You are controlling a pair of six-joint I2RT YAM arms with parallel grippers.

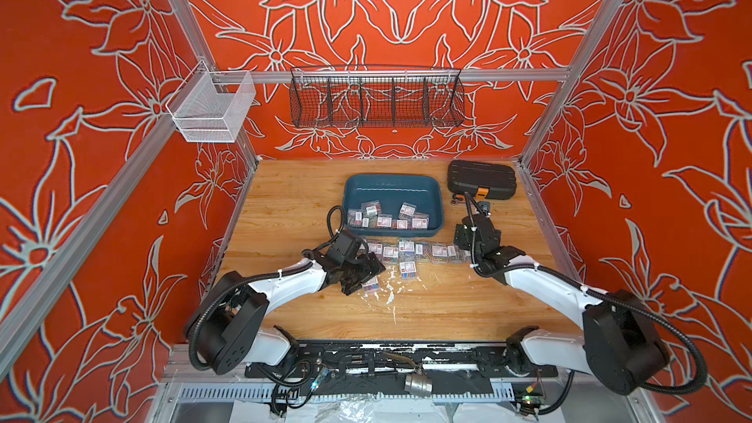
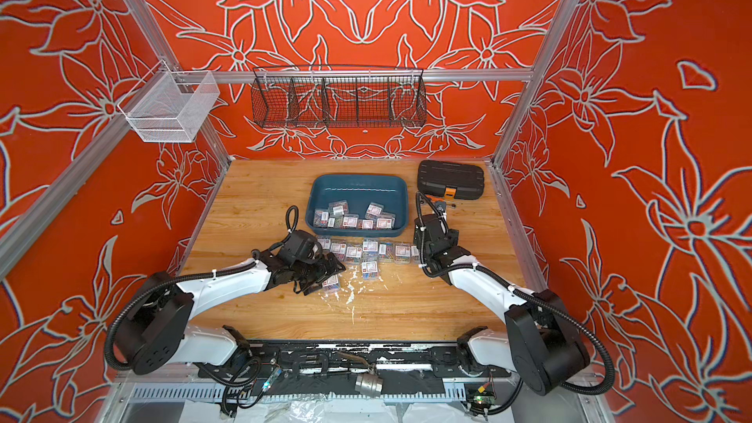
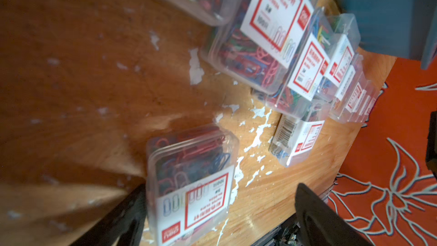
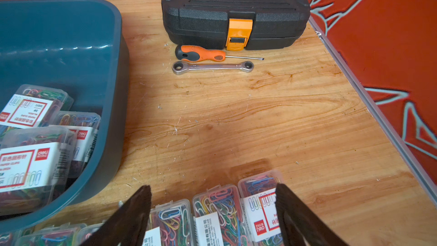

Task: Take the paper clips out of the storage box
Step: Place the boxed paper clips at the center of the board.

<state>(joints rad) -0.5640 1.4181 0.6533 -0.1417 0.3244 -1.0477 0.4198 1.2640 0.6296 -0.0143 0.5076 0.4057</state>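
Left gripper [image 3: 221, 190] open, one pack of clips [image 3: 189, 185] on the table [image 3: 71, 91] between its jaws, just beside one. Right gripper [image 4: 212, 192] open over the row of clips before the tray [image 4: 113, 91]; more clips lie in the tray

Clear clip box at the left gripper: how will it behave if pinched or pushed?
Probably rigid: the clear clip box keeps crisp, flat walls. Likely slippery: glossy plastic on the smooth wooden table. Lying flat, it should slide rather than tip, though loose clips inside may shift.
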